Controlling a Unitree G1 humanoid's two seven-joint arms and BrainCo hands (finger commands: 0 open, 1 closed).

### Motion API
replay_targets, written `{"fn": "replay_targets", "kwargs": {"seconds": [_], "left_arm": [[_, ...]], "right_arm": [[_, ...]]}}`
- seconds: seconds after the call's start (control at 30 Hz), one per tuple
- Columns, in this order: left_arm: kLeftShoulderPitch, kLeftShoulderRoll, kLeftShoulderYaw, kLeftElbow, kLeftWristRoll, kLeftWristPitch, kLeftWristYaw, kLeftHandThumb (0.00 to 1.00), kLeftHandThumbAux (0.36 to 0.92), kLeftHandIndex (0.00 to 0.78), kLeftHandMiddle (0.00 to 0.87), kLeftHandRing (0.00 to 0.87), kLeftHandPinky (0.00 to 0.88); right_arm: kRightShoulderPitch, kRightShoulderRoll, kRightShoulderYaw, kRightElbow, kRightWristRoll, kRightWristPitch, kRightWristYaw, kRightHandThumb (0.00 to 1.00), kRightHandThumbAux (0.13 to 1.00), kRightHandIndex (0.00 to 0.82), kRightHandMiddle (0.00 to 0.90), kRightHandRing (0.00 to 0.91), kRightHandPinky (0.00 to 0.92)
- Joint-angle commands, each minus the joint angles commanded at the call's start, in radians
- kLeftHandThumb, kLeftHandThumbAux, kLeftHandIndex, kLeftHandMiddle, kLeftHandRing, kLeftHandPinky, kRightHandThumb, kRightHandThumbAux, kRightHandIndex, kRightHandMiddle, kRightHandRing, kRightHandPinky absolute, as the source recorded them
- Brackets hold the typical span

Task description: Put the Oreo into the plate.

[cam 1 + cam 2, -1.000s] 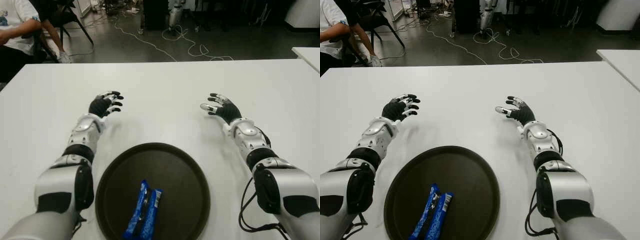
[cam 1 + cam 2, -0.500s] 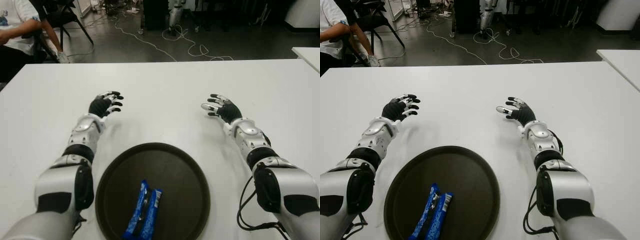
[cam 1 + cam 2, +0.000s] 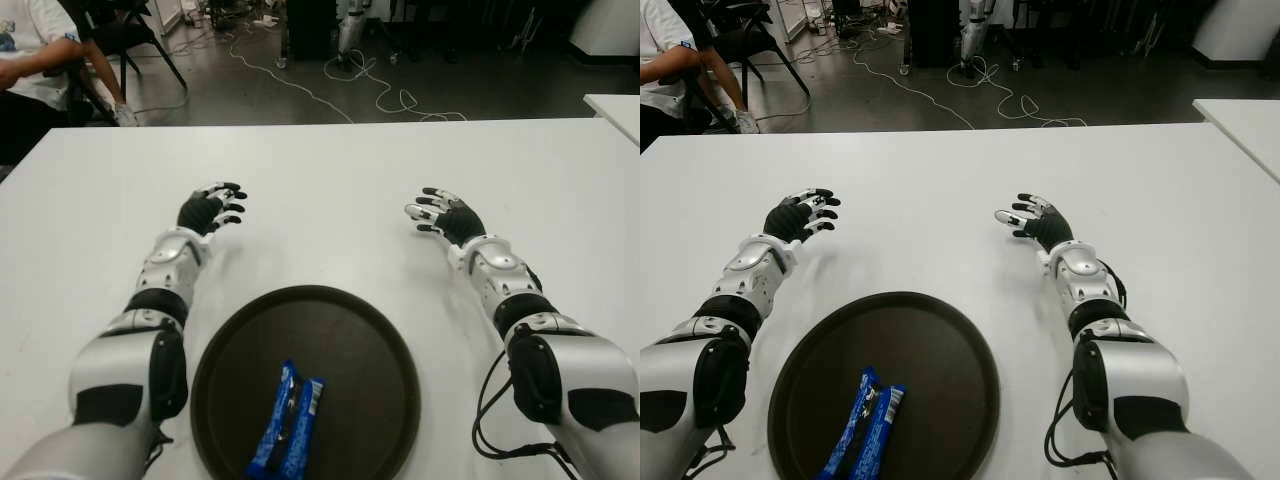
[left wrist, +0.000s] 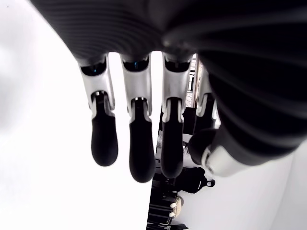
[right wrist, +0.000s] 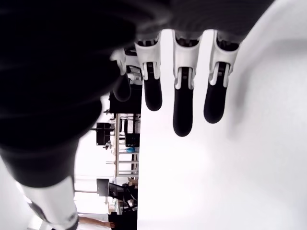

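Note:
A blue Oreo packet lies inside the dark round plate, towards its near edge. The plate sits on the white table close to me, between my two forearms. My left hand is stretched out over the table beyond the plate on the left, fingers spread and empty; its wrist view shows straight fingers holding nothing. My right hand reaches out beyond the plate on the right, also spread and empty, with straight fingers in its wrist view.
A person sits on a chair past the table's far left corner. Cables trail over the dark floor behind the table. Another white table's corner shows at the far right.
My right hand has drifted slightly to the right and nearer. The left hand, plate and Oreo packet have not moved.

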Motion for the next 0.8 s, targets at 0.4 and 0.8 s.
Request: {"fn": "replay_targets", "kwargs": {"seconds": [0.4, 0.8], "left_arm": [[-0.001, -0.001, 0.002, 0.001, -0.002, 0.005, 0.002, 0.831, 0.675, 0.437, 0.46, 0.516, 0.534], [0.0, -0.002, 0.006, 0.001, -0.004, 0.004, 0.004, 0.831, 0.675, 0.436, 0.46, 0.515, 0.542]], "right_arm": [[0.002, -0.001, 0.009, -0.001, -0.009, -0.005, -0.005, 0.0, 0.787, 0.194, 0.295, 0.319, 0.353], [0.003, -0.002, 0.011, 0.001, -0.013, -0.004, -0.008, 0.0, 0.781, 0.185, 0.296, 0.317, 0.343]]}}
